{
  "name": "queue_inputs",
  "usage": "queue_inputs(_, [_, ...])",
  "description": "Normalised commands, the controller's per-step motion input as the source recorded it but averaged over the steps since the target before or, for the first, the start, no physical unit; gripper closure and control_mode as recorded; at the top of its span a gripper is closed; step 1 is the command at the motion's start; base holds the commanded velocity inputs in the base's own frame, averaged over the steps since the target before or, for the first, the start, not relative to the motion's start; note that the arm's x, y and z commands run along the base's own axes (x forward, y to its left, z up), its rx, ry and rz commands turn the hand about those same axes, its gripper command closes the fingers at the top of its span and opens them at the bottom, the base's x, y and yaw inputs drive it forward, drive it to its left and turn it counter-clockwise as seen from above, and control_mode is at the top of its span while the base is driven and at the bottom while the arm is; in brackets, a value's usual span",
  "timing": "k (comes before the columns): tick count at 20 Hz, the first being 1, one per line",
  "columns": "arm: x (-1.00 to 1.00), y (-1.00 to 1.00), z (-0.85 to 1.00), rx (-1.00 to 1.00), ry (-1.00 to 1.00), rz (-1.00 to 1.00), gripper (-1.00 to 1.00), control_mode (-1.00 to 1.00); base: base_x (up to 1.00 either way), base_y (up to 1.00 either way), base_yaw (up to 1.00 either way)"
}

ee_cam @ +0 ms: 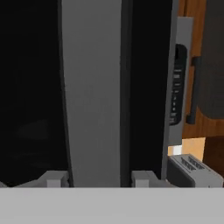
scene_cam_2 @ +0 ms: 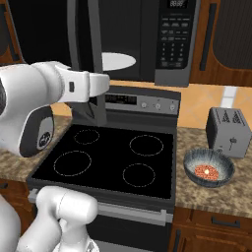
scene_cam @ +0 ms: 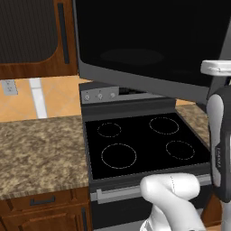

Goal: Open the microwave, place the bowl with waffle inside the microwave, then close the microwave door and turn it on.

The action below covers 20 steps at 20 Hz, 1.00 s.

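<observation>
My gripper [ee_cam: 95,177] at the open microwave door [scene_cam: 149,45]
Jaws apart, straddling its grey bar handle [ee_cam: 92,92]; dark glossy glass panel beside it.

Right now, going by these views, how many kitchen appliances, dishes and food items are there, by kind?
Microwave: 1
Stove: 1
Toaster: 1
Bowl: 1
Turntable plate: 1
Waffle: 1
Total: 6

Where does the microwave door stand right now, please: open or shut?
Open: the door is swung out over the stove, exposing the turntable.
</observation>
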Motion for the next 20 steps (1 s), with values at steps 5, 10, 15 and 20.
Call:
queue_inputs(5, [-0.77,0.4,0.0,-0.07,0.0,0.0,1.0,-1.0,0.0,0.0,0.0])
queue_inputs(10, [-0.27,0.38,0.0,-0.05,0.03,0.0,1.0,-1.0,0.0,0.0,0.0])
queue_inputs(15, [-0.03,0.19,0.0,-0.02,0.02,0.0,1.0,-1.0,0.0,0.0,0.0])
queue_inputs(20, [0.0,0.0,0.0,0.0,0.0,0.0,1.0,-1.0,0.0,0.0,0.0])
